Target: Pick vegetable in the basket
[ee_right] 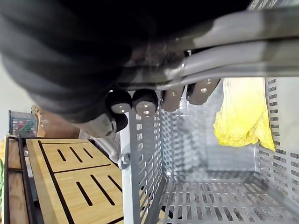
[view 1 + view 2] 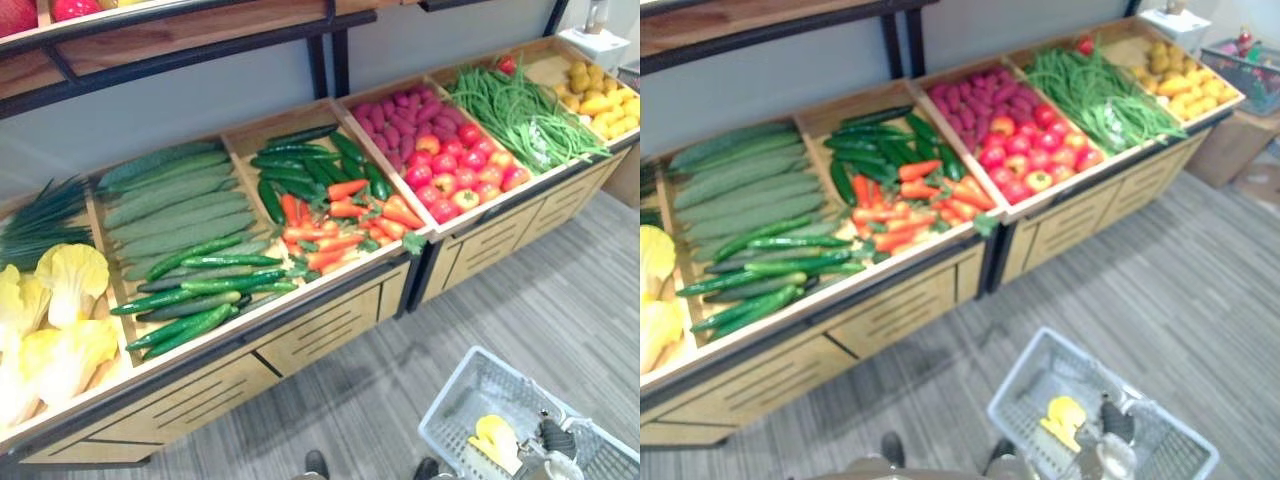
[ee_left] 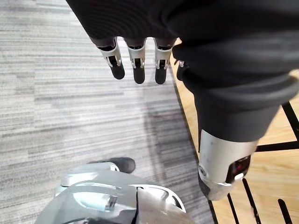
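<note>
While the left hand (image 3: pixel 136 58) hangs slack-fingered and empty beside the stand (image 2: pixel 320 335), yellow leafy heads (image 2: pixel 70 280) lie at its left end. They look light, soft and easily torn, so are best cupped round the firmer base. One yellow head (image 2: pixel 1065 412) lies in the basket (image 2: pixel 1035 380), whose handle the right hand (image 1: pixel 142 101) grips.

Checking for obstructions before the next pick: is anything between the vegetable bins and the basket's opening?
Nothing visible stands between them. The bins are uncovered. Across the top of the basket, only the right hand, curled round its handles, takes up part of the opening; a yellow leafy vegetable lies inside.
</note>
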Motion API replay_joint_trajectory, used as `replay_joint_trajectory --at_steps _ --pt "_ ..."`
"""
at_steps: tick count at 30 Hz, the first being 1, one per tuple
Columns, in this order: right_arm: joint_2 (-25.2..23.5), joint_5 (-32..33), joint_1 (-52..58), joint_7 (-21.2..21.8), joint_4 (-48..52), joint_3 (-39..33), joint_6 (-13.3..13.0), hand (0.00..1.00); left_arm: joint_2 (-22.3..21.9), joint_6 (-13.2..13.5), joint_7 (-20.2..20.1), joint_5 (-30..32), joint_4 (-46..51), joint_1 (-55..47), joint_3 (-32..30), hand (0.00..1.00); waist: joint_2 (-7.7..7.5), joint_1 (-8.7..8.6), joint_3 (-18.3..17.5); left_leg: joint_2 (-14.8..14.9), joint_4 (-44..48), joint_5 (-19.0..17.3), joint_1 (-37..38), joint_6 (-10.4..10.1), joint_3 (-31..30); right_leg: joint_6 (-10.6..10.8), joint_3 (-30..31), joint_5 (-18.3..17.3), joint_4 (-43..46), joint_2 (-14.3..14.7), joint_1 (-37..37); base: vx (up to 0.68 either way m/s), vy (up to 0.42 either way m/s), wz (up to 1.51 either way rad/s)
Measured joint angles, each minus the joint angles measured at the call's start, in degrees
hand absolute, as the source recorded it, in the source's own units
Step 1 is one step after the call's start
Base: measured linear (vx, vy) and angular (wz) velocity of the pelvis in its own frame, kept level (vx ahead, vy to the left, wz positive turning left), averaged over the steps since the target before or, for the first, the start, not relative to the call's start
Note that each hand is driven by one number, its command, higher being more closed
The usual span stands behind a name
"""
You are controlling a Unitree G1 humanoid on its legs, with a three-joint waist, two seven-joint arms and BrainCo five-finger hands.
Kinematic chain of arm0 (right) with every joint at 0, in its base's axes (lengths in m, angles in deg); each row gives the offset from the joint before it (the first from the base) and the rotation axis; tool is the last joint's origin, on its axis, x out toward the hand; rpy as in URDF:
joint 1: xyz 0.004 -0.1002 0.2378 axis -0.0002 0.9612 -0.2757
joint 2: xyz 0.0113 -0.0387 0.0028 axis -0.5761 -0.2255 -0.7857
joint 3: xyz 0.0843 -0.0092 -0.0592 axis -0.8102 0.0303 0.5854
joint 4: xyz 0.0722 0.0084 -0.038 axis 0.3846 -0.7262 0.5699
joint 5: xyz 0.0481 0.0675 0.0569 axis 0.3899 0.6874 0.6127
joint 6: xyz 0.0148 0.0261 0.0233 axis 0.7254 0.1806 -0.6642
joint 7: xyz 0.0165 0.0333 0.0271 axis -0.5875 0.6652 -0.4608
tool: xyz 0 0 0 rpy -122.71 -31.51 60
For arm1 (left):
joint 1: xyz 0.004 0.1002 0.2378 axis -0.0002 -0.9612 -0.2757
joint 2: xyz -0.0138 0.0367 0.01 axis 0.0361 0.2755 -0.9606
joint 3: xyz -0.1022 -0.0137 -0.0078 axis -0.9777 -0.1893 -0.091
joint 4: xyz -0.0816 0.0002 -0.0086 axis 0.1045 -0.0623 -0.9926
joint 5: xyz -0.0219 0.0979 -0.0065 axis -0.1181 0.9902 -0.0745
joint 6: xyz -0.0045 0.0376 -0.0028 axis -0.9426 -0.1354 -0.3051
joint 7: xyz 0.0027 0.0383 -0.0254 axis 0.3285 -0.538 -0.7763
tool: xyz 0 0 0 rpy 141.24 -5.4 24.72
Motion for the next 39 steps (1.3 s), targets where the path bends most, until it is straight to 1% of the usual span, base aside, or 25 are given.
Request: replay_joint_trajectory --at_steps 2,4,6,7,8,9,10,12,13,14,16,19,20,21,22,23,24,25,27,29,31,33,36,37,39 --pt "0.01 -0.08 -0.03 -0.02 0.0 0.43 0.0 1.0 0.16 -0.11 -0.01 0.03 -0.05 0.36 0.08 0.0 -0.28 0.11 0.17 -0.57 -0.1 0.07 0.99 0.41 0.78 -0.03 0.91 0.69 -0.19 -0.24 0.42 0.11 0.043 -0.19" --pt "0.02 -0.07 -0.02 -0.24 -0.02 0.39 0.0 1.0 0.64 -0.11 -0.06 1.34 -0.55 1.44 0.7 0.0 -0.5 0.01 0.31 -1.22 -0.07 -0.32 2.0 1.62 1.19 0.04 1.86 0.79 0.15 -0.62 0.66 0.17 0.04 -0.2" --pt "0.02 -0.07 -0.12 -0.27 -0.03 0.32 0.04 1.0 1.25 -0.12 -0.13 2.37 -1.06 2.07 1.75 0.0 -0.47 -0.1 0.51 -1.59 0.06 -1.4 3.12 1.83 2.31 0.28 3.3 -0.35 2.61 -1.56 -0.02 0.13 0.049 -0.31" --pt "0.04 -0.11 -0.2 -0.26 -0.03 0.32 0.07 1.0 1.61 -0.15 -0.21 2.58 -1.29 2.37 2.52 0.0 -0.9 -0.14 1.05 -1.74 0.17 -2.17 4.22 1.91 3.17 0.21 4.43 -1.73 6.73 -2.29 -1.31 0.11 0.067 -0.36" --pt "0.09 -0.15 -0.22 -0.29 -0.03 0.32 0.07 1.0 1.74 -0.15 -0.22 2.79 -1.35 2.62 2.92 0.0 -0.47 -0.18 1.35 -1.68 0.17 -2.6 5.1 1.82 3.65 -0.14 5.24 -2.25 9.42 -2.64 -2.02 0.12 0.085 -0.38" --pt "0.21 -0.25 -0.2 -0.24 -0.03 0.38 0.06 1.0 1.84 -0.14 -0.26 3.43 -1.52 3.0 3.6 0.0 -0.74 -0.19 2.41 -1.42 0.2 -3.39 6.81 1.7 4.42 -0.73 7.04 -2.63 16.2 -3.33 -4.31 0.06 0.064 -0.26" --pt "0.21 -0.26 -0.23 -0.25 0.0 0.4 0.04 1.0 2.06 -0.13 -0.27 3.53 -1.5 3.03 4.11 0.0 -0.51 -0.36 2.42 -1.42 0.19 -3.67 7.36 1.75 4.58 -0.75 7.85 -2.63 19.44 -3.73 -5.54 0.06 0.081 -0.2" --pt "-0.03 -0.25 0.1 -0.22 0.02 0.53 -0.08 1.0 3.31 -0.11 -0.33 3.48 -0.99 3.73 4.91 0.0 -1.38 -1.5 2.95 -1.6 0.09 -4.62 9.47 2.1 4.12 -0.84 11.83 -2.7 27.72 -4.92 -8.65 0.07 0.049 0.06" --pt "-0.16 -0.24 0.25 -0.23 -0.05 0.54 -0.03 1.0 3.58 -0.09 -0.32 3.41 -1.02 3.88 4.93 0.0 -1.05 -1.8 3.23 -1.27 -0.05 -4.69 9.68 2.08 3.92 -0.98 12.32 -3.49 28.1 -5.1 -8.73 0.09 -0.002 0.13" --pt "-0.55 -0.23 0.48 -0.18 -0.07 0.6 0.09 1.0 3.95 -0.08 -0.32 3.32 -1.03 4.21 5.0 0.0 -1.85 -1.89 2.98 -0.8 -0.03 -4.83 9.73 1.84 3.85 -1.96 12.67 -4.14 25.39 -4.61 -8.73 0.1 -0.045 0.09" --pt "-0.8 -0.23 0.48 -0.17 -0.15 0.61 0.26 1.0 4.77 -0.13 -0.27 3.27 -1.11 5.21 4.98 0.0 -2.48 -1.86 3.17 0.35 0.27 -5.21 9.78 0.96 3.68 -1.79 12.68 -4.02 20.18 -4.14 -9.27 0.11 -0.094 0.06" --pt "-0.88 -0.23 0.62 -0.28 -0.21 0.64 0.32 1.0 5.01 -0.01 -0.17 3.22 -1.05 5.97 4.99 0.0 -2.66 -2.02 3.21 2.81 1.41 -5.74 10.6 -1.99 2.33 0.41 16.28 -1.69 12.71 -3.44 -10.54 0.2 -0.261 0.23" --pt "-1.3 -0.24 1.11 -0.28 -0.23 0.65 0.32 1.0 5.45 0.06 -0.17 3.21 -1.02 5.94 4.91 0.0 -4.36 -2.1 2.9 2.48 1.37 -5.8 11.33 -3.51 1.22 0.03 19.3 4.01 10.46 -3.66 -10.44 0.16 -0.26 0.37" --pt "-0.83 -0.22 1.28 -0.27 -1.0 0.56 0.4 1.0 5.35 -0.05 -0.17 3.15 -1.59 6.62 4.51 0.0 -4.09 -2.08 3.36 3.41 0.95 -5.69 12.15 -5.02 0.48 2.55 19.85 1.42 11.86 -2.89 -9.62 0.18 -0.307 0.4" --pt "0.18 -0.19 0.49 -0.44 -1.83 0.57 0.45 1.0 3.42 0.18 -0.21 2.35 -1.54 6.78 4.37 0.0 -1.95 -2.11 3.28 6.0 0.91 -4.91 11.61 -5.91 -0.7 1.66 18.42 0.26 12.64 -0.76 -9.79 0.14 -0.228 0.26" --pt "0.74 -0.18 0.41 -0.42 -1.87 0.58 0.47 1.0 2.49 0.27 -0.18 1.86 -1.55 7.02 3.94 0.0 -1.17 -2.09 3.42 6.98 0.86 -4.72 11.65 -6.06 -1.21 1.09 17.67 -0.5 12.83 0.08 -9.91 0.18 -0.252 0.15" --pt "1.54 -0.18 -0.04 -0.36 -2.07 0.6 0.61 1.0 1.51 0.31 -0.2 1.42 -1.59 7.11 3.54 0.0 0.28 -2.0 3.52 8.22 0.72 -3.94 11.5 -6.69 -1.58 0.42 16.97 -1.09 13.05 1.2 -9.92 0.15 -0.244 0.14" --pt "1.84 -0.17 -0.18 -0.21 -2.1 0.61 0.82 1.0 0.77 0.32 -0.22 1.09 -1.61 7.06 2.65 0.0 1.16 -2.06 3.14 8.97 0.33 -1.89 10.97 -7.01 -2.52 -0.27 16.15 -1.65 13.13 1.91 -9.86 0.13 -0.234 0.17" --pt "1.83 -0.13 -0.1 0.25 -2.15 0.89 0.82 1.0 0.59 0.51 -0.26 0.63 -1.52 6.94 0.55 0.0 1.33 -2.0 2.82 9.38 1.83 1.37 9.81 -6.78 -2.73 -1.17 15.3 -2.79 12.85 2.32 -9.26 0.08 -0.262 0.28" --pt "1.82 -0.02 0.34 0.36 -2.2 1.1 0.83 1.0 0.56 0.52 -0.65 -1.43 -1.63 6.7 -1.2 0.0 0.94 -2.01 2.92 10.52 8.33 1.75 6.38 -6.29 -5.38 -1.8 13.73 -3.79 11.47 2.23 -7.54 0.03 -0.192 0.36" --pt "1.76 -0.02 1.42 0.95 -2.41 1.1 0.84 1.0 0.59 0.5 -1.56 -2.96 -1.4 5.75 -2.27 0.0 -0.05 -1.98 2.83 10.87 14.28 4.14 3.87 -4.01 -6.82 -1.89 12.7 -3.82 9.73 1.82 -4.69 0.05 -0.152 0.34" --pt "1.77 -0.02 2.35 1.46 -2.43 0.96 0.83 1.0 0.57 0.51 -1.64 -3.52 -1.18 4.93 -2.61 0.0 -1.4 -1.78 2.76 11.3 18.41 8.49 2.62 -0.7 -5.09 -2.13 11.86 -3.93 7.22 1.53 -1.43 0.04 -0.142 0.24" --pt "1.89 -0.02 2.37 1.42 -2.45 0.36 0.83 1.0 0.36 0.72 -2.41 -3.52 -0.88 4.25 -2.09 0.0 -0.86 -1.8 2.44 11.58 19.45 11.92 1.37 0.85 -3.46 -2.58 12.04 -3.63 4.91 1.38 0.5 0.06 -0.082 0.07" --pt "1.91 -0.03 2.38 1.42 -2.46 0.37 0.83 1.0 0.32 0.73 -2.5 -3.52 -0.56 4.28 -1.73 0.0 -0.86 -1.75 2.44 11.18 19.56 11.06 1.2 0.13 -3.53 -2.84 12.1 -3.46 4.7 1.13 0.52 0.08 -0.021 0.01" --pt "2.19 0.0 2.38 1.39 -2.37 0.3 0.82 1.0 0.29 0.76 -2.52 -3.51 2.34 3.8 1.24 0.0 -0.87 -1.71 2.44 7.54 16.76 5.21 0.74 -1.44 -2.73 -3.72 12.43 -2.67 4.11 -0.03 0.49 0.07 0.065 -0.02"
